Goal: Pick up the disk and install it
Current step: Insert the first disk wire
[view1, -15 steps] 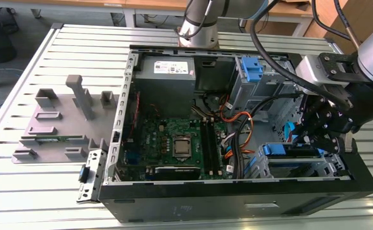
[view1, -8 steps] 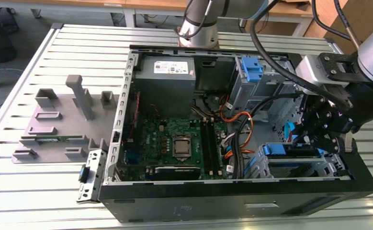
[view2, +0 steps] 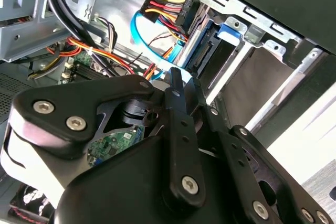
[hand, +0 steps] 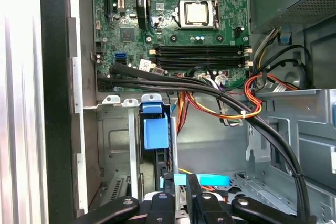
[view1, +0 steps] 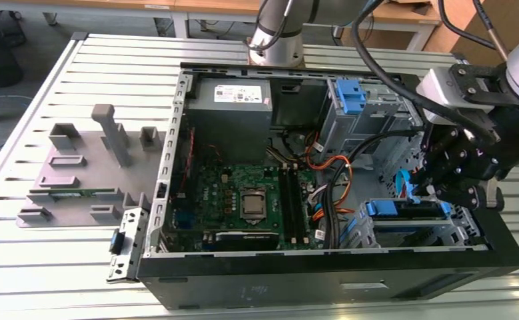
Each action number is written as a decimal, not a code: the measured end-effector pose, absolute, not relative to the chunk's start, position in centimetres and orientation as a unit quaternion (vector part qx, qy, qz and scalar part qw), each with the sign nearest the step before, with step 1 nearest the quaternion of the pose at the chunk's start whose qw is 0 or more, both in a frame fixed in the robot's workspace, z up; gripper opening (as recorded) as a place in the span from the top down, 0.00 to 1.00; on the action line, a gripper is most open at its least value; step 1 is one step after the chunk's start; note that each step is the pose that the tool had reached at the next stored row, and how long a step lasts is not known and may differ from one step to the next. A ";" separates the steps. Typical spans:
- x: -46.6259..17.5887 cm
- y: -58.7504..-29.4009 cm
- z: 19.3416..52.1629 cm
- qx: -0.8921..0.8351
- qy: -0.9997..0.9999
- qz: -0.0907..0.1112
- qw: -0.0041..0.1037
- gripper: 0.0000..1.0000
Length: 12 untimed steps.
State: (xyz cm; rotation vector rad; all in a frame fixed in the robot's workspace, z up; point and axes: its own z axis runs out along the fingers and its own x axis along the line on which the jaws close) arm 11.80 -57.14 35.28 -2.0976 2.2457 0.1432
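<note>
An open computer case (view1: pixel 330 267) is lying on a slatted metal desk (view1: pixel 28 267), with the motherboard (view1: pixel 241 200) exposed in the exterior view and the grey power-supply box (view1: pixel 232 100) sitting toward the far end of the case. The arm is reaching into the drive-bay corner at the exterior view's right, where the end effector (view1: pixel 450 183) is hanging just above the drive cage (view1: pixel 419 230). The disk (view1: pixel 402 209), seen there as a blue-framed slab, is sitting in the top of that cage directly beneath the end effector. In the first wrist view its blue carrier bracket (hand: pixel 156 127) is standing edge-on in the bay slot, so the long axis is running down into the bay, in line with the end effector's (hand: pixel 186 200) approach. In the second wrist view a green circuit board (view2: pixel 113 145), part of the motherboard, is showing behind the black linkage of the end effector (view2: pixel 176 85), while the power connector (view2: pixel 170 9) with its coloured wires is hanging near the bay mouth. The fingertips are lying close together around a thin edge, yet whether they are pinching the bracket or merely standing beside it cannot be told. A separate blue latch (view1: pixel 352 97) is sitting on the upper cage, well apart.
</note>
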 end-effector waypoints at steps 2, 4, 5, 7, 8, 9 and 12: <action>11.8 -57.1 35.7 -0.682 0.730 0.047 0.033 0.76; 11.8 -57.1 36.0 -0.682 0.730 0.047 0.033 0.76; 11.8 -57.1 36.0 -0.682 0.730 0.047 0.033 0.76; 11.8 -57.1 36.0 -0.682 0.730 0.047 0.033 0.76; 11.8 -57.1 36.0 -0.682 0.730 0.047 0.033 0.76; 11.9 -57.1 36.0 -0.682 0.730 0.046 0.032 0.76; 12.4 -57.1 36.0 -0.682 0.730 0.046 0.033 0.76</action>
